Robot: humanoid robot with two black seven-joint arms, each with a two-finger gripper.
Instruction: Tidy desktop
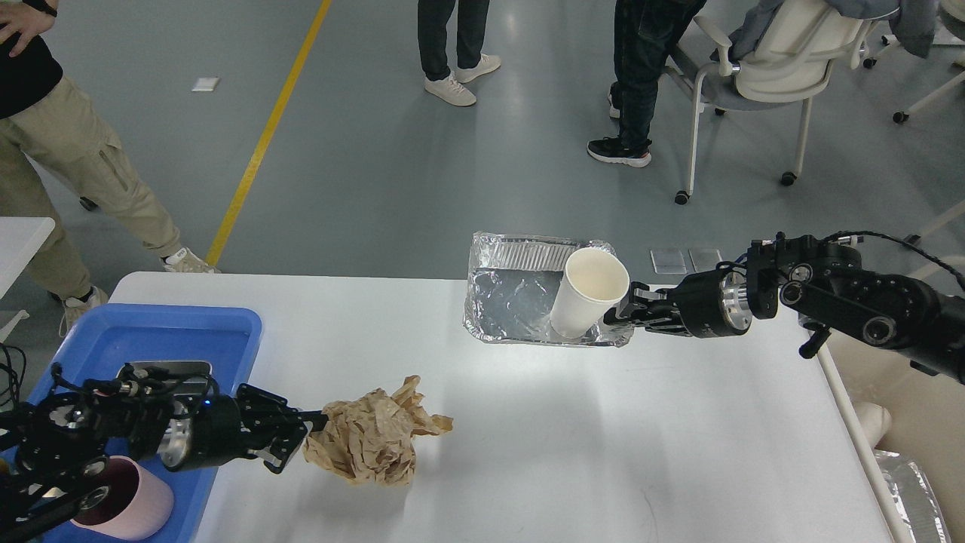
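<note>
The white desktop (573,437) fills the lower view. My left gripper (305,437) is shut on a crumpled brown paper ball (373,441) and holds it near the table's front left, beside the blue bin (219,324). My right gripper (622,313) is at the right edge of a foil tray (513,298) at the table's far edge, shut on its rim. A white paper cup (584,294) stands tilted in the tray, right beside the gripper.
The blue bin holds a steel square dish (162,369), mostly hidden by my left arm, and a pink cup (132,501). A cream-coloured bin (889,437) with foil sits off the table's right edge. People and a chair (784,60) stand beyond the table.
</note>
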